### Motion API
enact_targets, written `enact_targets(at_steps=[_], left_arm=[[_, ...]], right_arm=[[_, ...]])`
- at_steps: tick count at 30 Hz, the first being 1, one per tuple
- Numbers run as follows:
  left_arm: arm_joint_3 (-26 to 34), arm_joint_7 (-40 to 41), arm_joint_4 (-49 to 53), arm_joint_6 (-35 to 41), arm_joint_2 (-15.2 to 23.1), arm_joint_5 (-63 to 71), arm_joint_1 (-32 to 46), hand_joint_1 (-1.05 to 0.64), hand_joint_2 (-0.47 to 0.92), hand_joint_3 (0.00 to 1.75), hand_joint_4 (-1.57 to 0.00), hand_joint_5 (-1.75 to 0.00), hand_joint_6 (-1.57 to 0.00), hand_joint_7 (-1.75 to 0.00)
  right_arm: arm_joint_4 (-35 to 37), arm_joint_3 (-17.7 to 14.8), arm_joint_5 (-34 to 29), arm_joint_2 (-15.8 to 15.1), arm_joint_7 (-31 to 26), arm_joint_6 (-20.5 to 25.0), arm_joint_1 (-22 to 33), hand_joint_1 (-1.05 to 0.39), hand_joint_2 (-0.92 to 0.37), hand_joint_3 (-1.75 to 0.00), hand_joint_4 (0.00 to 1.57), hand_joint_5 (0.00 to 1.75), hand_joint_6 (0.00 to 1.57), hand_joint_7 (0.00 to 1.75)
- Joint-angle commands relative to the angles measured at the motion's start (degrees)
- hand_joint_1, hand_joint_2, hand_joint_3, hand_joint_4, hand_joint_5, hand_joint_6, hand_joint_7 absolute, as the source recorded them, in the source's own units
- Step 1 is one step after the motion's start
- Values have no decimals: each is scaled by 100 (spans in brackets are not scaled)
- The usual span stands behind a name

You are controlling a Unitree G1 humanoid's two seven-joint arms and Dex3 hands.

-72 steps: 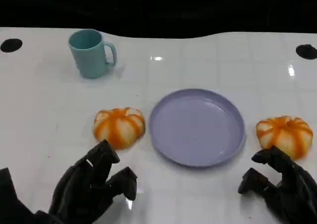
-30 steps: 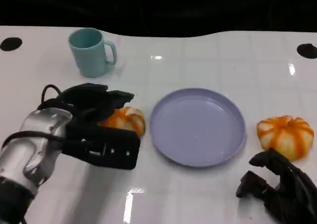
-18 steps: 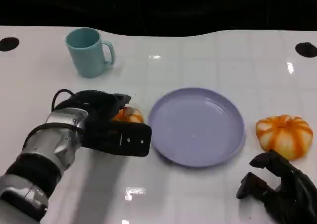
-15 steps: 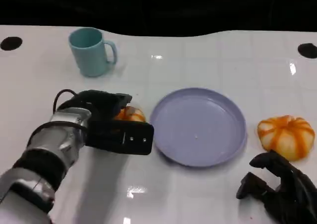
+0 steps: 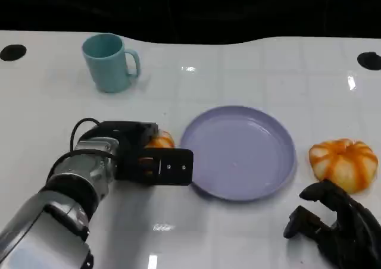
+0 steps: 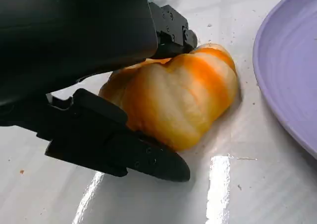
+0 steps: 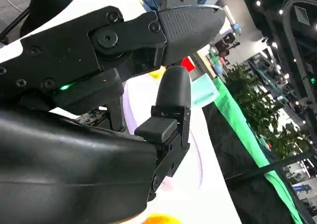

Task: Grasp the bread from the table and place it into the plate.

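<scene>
White table: left hand open around bread.

bread just left of plate, mug behind.

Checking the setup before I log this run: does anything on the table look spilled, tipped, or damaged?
Nothing stands out. The cup stands upright, the plate lies flat, and both breads look intact. A few crumbs lie beside the plate.

No readable text, label or number anywhere.
</scene>
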Motion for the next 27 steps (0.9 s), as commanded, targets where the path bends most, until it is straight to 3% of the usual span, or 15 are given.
enact_targets(at_steps=[1,5,6,7,8,9,10,13,21,22,24,27], left_arm=[[-44,332,113,-44,-16,-51,165,-39,92,3,-37,-14,-43,-6],[-59,361,134,-53,-20,-64,160,-37,92,3,-39,-13,-44,-5],[-25,709,105,-155,21,-74,204,-37,92,3,-39,-13,-45,-5],[6,1312,66,-354,101,-62,274,-31,92,15,-72,-66,-81,-20],[23,1762,48,-504,158,-52,322,-27,92,23,-77,-119,-76,-84],[27,2055,52,-607,191,-45,349,-25,92,28,-80,-152,-66,-134],[19,2188,75,-659,200,-40,354,-24,92,30,-81,-163,-63,-151],[186,2612,91,-859,190,-199,379,-20,90,36,-84,-173,-60,-171],[220,2799,64,-861,134,-261,275,-19,89,40,-82,-175,-56,-175],[386,2768,25,-861,79,-435,235,-19,88,45,-83,-175,-56,-175],[595,2726,-25,-860,10,-661,184,-19,72,82,-84,-175,-57,-175],[754,2692,-106,-999,-12,-854,124,-18,62,103,-86,-175,-59,-175]], right_arm=[[-69,-24,37,-105,43,36,47,-52,-92,-21,67,146,56,117],[-70,-25,36,-104,45,38,47,-52,-92,-21,67,146,56,117],[-89,-23,12,-94,4,10,55,-52,-92,-21,67,146,56,117],[-100,-28,0,-84,-26,-17,63,-52,-92,-21,67,147,58,118],[-108,-32,-7,-78,-46,-35,68,-52,-92,-21,68,147,58,118],[-112,-34,-10,-74,-56,-45,72,-52,-92,-21,68,147,58,118],[-113,-35,-9,-74,-58,-46,73,-52,-92,-21,68,147,59,118],[-131,-42,14,-99,-50,-8,96,-53,-92,-21,68,147,58,118],[-150,-74,61,-78,-127,66,117,-51,-92,-19,67,149,57,121],[-143,-67,38,-82,-137,45,119,-52,-92,-19,67,150,56,122],[-134,-58,9,-88,-149,18,121,-52,-92,-20,67,150,56,122],[-128,-47,-1,-87,-145,1,110,-52,-92,-22,66,151,55,122]])
